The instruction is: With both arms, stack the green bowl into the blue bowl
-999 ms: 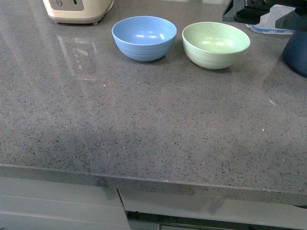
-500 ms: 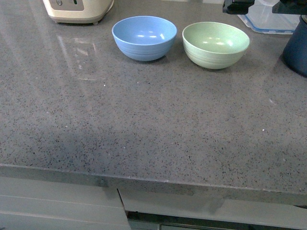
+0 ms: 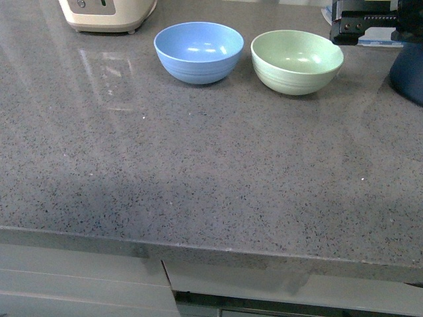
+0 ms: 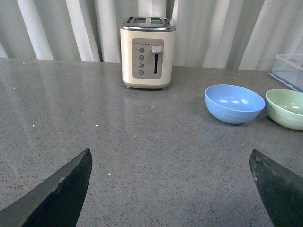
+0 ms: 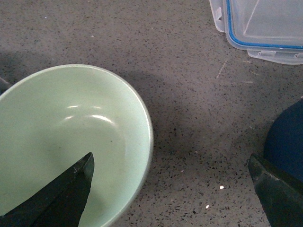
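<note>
my right pincer [image 5: 169, 160] gapes wide and grips nothing: 1 finger [image 5: 61, 194] shows over the green bowl [image 5: 61, 127], the other beside the navy pot [image 5: 286, 142]. my left pincer [image 4: 170, 158] is spread wide too, empty, well short of both bowls. the green bowl stands just right of the blue bowl [image 3: 198, 51] on the grey counter [image 3: 198, 165], not touching.

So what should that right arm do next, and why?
Probably lower the right tool down and close on the rim of the green bowl: its open fingers sit either side of that rim, one over the inside, one outside, and nothing is gripped yet.
</note>
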`<state>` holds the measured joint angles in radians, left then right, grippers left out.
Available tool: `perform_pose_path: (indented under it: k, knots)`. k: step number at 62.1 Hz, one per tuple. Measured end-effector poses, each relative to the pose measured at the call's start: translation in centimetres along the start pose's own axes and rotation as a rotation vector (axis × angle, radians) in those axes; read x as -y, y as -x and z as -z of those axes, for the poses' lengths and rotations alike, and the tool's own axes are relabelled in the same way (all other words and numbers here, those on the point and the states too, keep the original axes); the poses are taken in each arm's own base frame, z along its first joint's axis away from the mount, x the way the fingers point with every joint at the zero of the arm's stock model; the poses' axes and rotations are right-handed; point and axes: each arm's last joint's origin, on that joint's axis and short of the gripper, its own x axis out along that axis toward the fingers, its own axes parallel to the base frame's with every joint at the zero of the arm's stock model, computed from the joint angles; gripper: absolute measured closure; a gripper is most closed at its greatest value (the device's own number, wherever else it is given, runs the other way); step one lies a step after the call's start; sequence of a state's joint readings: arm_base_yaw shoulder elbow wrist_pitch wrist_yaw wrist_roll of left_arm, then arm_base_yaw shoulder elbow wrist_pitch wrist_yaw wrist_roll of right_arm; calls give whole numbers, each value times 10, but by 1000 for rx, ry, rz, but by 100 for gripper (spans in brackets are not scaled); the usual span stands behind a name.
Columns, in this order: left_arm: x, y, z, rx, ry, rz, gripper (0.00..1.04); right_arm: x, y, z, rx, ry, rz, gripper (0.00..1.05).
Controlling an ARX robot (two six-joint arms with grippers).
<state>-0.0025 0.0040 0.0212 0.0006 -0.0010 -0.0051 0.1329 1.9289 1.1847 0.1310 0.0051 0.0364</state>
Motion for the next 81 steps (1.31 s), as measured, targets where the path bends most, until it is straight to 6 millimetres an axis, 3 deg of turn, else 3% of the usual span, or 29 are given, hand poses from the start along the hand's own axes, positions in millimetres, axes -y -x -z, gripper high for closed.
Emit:
perform_pose_path:
  k: [28,54,61,66,81]
  knots:
    - [0,0,0,0,0,0,7,-2,-25,22,-61,32,-16,10]
    - [0,0,0,0,0,0,7,-11,-42,11,-77,78,-32,10]
    - [0,0,0,0,0,0,7,-15,-46,13,-93,89,-35,25]
    - [0,0,0,0,0,0,7,-18,-49,17,-114,112,-30,43]
    - [0,0,0,0,0,0,7,-19,-50,16,-109,128,-16,77]
